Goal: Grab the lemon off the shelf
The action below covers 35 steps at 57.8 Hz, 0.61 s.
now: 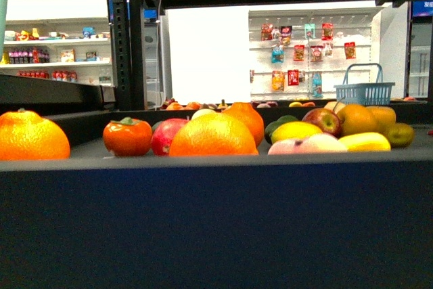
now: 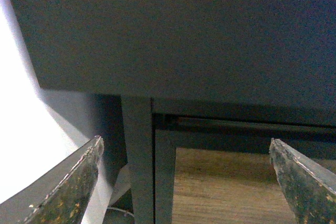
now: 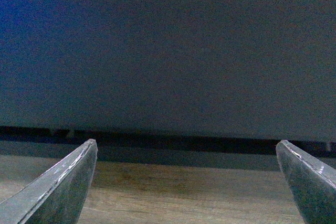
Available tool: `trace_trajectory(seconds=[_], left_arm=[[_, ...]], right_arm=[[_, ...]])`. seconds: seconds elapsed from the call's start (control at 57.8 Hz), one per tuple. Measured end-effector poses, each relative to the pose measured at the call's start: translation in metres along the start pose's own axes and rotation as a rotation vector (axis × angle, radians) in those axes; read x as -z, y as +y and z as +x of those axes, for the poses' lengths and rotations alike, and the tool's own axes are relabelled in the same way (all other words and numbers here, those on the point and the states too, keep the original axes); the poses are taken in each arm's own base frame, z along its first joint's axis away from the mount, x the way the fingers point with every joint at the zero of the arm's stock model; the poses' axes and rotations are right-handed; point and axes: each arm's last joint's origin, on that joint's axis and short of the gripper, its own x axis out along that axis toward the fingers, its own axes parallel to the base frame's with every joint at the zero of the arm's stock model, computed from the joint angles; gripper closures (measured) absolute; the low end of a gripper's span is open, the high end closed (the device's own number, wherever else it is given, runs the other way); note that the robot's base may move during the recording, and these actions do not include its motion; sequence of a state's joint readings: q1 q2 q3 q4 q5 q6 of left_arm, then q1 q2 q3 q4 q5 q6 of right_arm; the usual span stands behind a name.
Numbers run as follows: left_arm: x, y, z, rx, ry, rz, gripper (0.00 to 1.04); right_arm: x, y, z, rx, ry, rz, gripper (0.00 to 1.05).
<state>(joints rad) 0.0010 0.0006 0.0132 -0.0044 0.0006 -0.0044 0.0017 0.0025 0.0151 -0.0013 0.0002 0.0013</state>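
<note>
Both grippers low before the shelf (image 1: 203, 221), lemon (image 1: 295, 130) untouched on the fruit deck.

Front view: the lemon lies right of centre on the dark tray deck, between a large orange (image 1: 213, 135) and a red apple (image 1: 325, 121), with a pale pink fruit (image 1: 308, 144) just in front of it; neither arm shows. Persimmon (image 1: 127, 136) further left; blue basket (image 1: 364, 91) behind. Left gripper (image 2: 185, 140): fingers (image 2: 79, 182) wide apart, nothing between them, facing the deck's dark underside, a black upright (image 2: 139, 156) and the wood-grain panel (image 2: 220, 192). Right gripper (image 3: 186, 141): fingers (image 3: 63, 187) likewise spread and empty, facing the deck's front wall, fruit tops showing above its rim; the lemon cannot be picked out there.
</note>
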Motion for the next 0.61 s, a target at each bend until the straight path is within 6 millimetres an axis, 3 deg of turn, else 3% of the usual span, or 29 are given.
trace_trajectory(seconds=[0.606], left_arm=[[0.0,0.0,0.0,-0.001,0.0,0.0,0.08]], right_arm=[[0.0,0.0,0.0,0.0,0.0,-0.001,0.02]])
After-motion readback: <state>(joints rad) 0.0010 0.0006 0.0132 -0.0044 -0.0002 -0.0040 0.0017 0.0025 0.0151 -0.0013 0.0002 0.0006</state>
